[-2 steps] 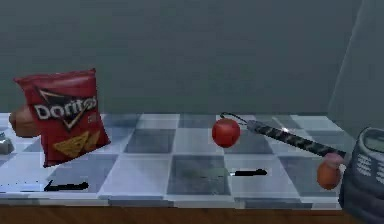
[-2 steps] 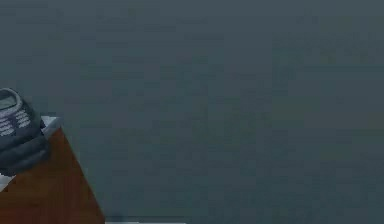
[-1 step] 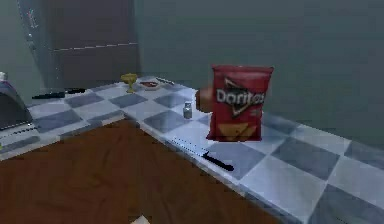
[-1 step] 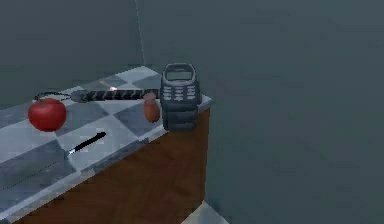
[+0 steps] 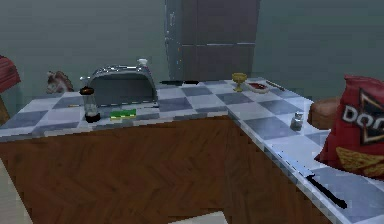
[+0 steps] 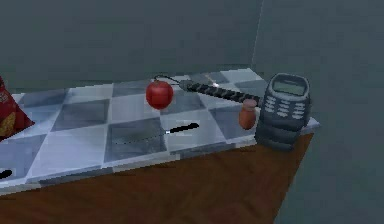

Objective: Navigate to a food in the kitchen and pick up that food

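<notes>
A red round fruit with a short stem, like an apple, is over the grey-and-white chequered counter in the arm side view. An orange-brown oblong thing lies near the counter's right end. A red chip bag stands on the counter at the forward view's right. Its corner shows at the arm side view's left edge.
A silver toaster, a small dark jar and a green thing stand on the far counter before a grey fridge. A shaker and knife lie nearer. A dark keypad device and a long dark utensil sit by the counter's end.
</notes>
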Controlling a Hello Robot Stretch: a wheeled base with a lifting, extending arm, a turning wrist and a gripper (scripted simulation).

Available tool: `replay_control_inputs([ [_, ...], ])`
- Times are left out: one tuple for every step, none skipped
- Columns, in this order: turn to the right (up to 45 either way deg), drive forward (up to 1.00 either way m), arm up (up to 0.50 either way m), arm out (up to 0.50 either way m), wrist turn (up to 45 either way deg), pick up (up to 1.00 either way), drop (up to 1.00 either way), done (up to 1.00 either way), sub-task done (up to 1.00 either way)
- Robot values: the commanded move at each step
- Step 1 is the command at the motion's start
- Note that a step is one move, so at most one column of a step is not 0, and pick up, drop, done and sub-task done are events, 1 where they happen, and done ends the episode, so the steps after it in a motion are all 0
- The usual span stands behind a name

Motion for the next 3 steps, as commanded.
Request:
replay_control_inputs([
  [0.0, 0.0, 0.5, 0.0, 0.0, 0.0, 0.0, 0.0, 0.0],
  [0.0, 0.0, 0.38, 0.0, 0.0, 0.0, 0.0, 0.0, 0.0],
  [0.0, 0.0, 0.0, 0.46, 0.0, 0.0, 0.0, 0.0, 0.0],
])
